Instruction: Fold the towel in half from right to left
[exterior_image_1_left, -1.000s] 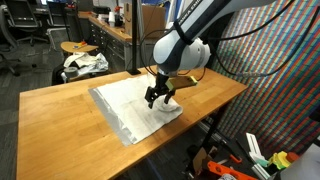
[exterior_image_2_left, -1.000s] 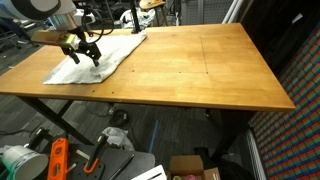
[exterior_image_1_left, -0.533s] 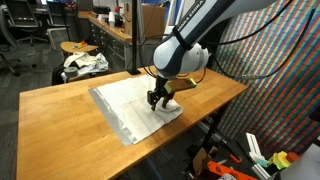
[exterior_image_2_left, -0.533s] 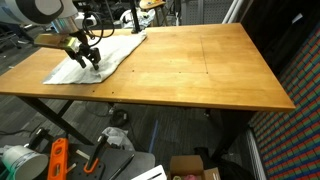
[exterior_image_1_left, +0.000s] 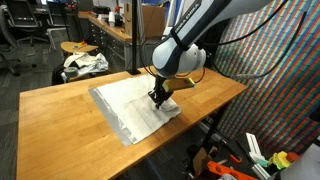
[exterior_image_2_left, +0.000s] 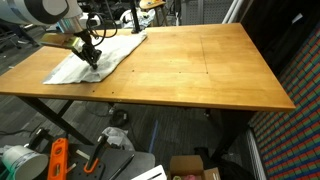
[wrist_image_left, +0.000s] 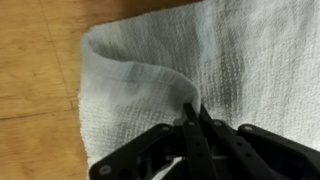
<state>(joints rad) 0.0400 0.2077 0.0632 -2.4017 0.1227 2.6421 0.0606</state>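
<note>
1. Gripper (exterior_image_1_left: 158, 97) is nearly closed, its jaws pinched on a small raised fold of the towel (exterior_image_1_left: 125, 105). In the wrist view the fingertips (wrist_image_left: 190, 112) meet with a ridge of cloth pulled up between them. In an exterior view the gripper (exterior_image_2_left: 90, 58) points down onto the cloth.
2. Wooden tabletop (exterior_image_1_left: 60, 120) carries the towel. Most of its surface is bare wood in both exterior views (exterior_image_2_left: 200, 70), and the wrist view shows bare wood (wrist_image_left: 30, 60) beside the cloth.
3. Robot arm (exterior_image_1_left: 195, 30) reaches down from above, over the side of the tabletop where the towel lies.
4. Towel: a pale rectangle spread flat on the tabletop, close to one end and near the edge (exterior_image_2_left: 105, 52). The pinched spot is on the towel's side nearest the arm, near a corner. In the wrist view the weave (wrist_image_left: 250, 60) is plain, with a rounded, lifted edge curling toward the fingertips.
5. Bundle of white fabric with dark patches (exterior_image_1_left: 83, 63) sits on a dark seat (exterior_image_1_left: 68, 47) beyond the tabletop, well apart from the towel.
6. Cardboard box (exterior_image_2_left: 190, 168) stands on the floor beside the table.
7. Orange tool (exterior_image_2_left: 57, 160) lies on a dark raised surface near a table leg.
</note>
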